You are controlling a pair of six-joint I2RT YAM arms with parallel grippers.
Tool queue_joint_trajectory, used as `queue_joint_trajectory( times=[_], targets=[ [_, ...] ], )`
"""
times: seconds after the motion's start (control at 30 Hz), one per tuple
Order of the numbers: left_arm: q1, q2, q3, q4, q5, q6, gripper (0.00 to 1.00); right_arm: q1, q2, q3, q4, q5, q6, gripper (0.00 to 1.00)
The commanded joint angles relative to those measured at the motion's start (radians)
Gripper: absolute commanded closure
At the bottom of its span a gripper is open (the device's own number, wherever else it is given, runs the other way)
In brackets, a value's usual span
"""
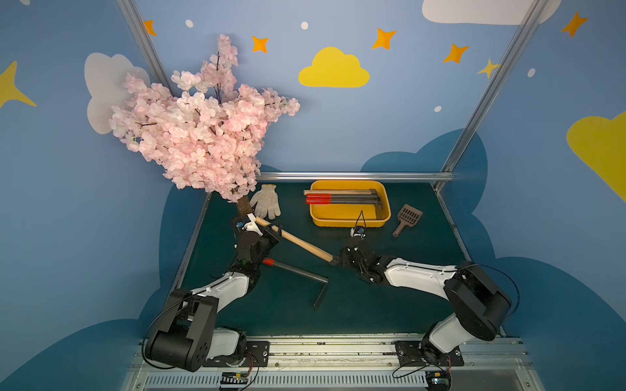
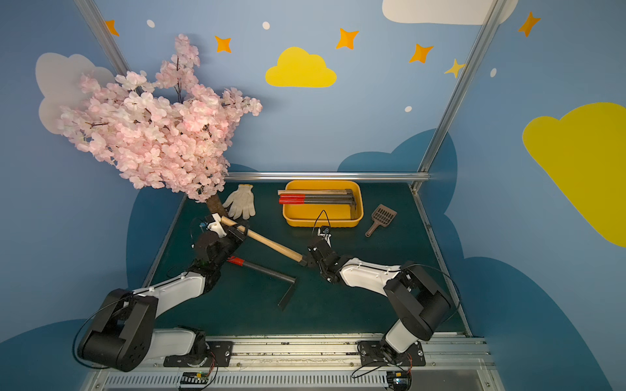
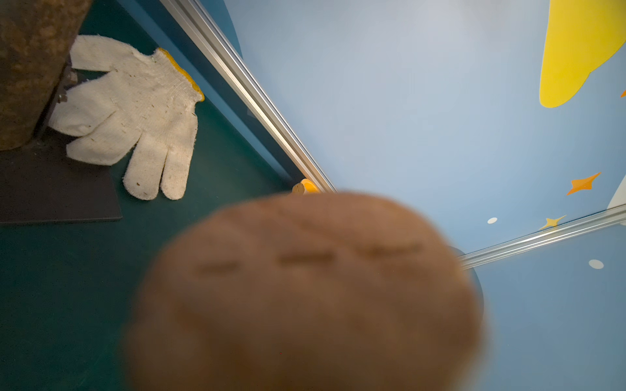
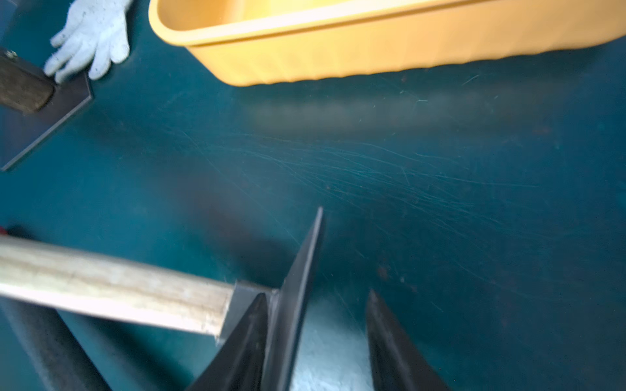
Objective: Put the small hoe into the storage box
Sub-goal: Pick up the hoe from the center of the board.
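Pickup: left end effector (image 1: pixel 272 229) clamps small hoe (image 1: pixel 298 242); right end effector (image 4: pixel 317 294), open astride blade (image 4: pixel 299 267) short of storage box (image 1: pixel 349 221), must close.

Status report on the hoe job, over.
Left gripper shut on wooden-handled hoe at handle end. Right gripper open, jaws straddling its blade. Hoe outside storage box, which already holds three hoes. Red-gripped hoe lies loose beside it.

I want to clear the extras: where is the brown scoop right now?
In a top view, the brown scoop lies on the green mat just right of the storage box, toward the far right corner.
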Motion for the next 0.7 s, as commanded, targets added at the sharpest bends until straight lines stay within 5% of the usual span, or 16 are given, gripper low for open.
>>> queue_joint_trajectory(
  times=[0.0,0.23,0.47,0.67],
  targets=[
    [0.000,0.023,-0.019,-0.123,-0.044,0.148,0.97,-0.015,0.023,0.039,0.032,-0.002,0.000,0.64],
    [0.000,0.021,-0.024,-0.126,-0.035,0.153,0.97,-0.025,0.013,0.057,0.010,0.007,-0.002,1.00],
    [-0.003,0.009,-0.024,-0.131,-0.019,0.181,0.96,-0.038,-0.026,0.087,-0.062,0.005,-0.014,1.00],
    [-0.004,-0.063,-0.016,-0.202,-0.020,0.253,0.56,-0.078,-0.052,0.221,-0.273,-0.040,-0.073,1.00]
  ],
)
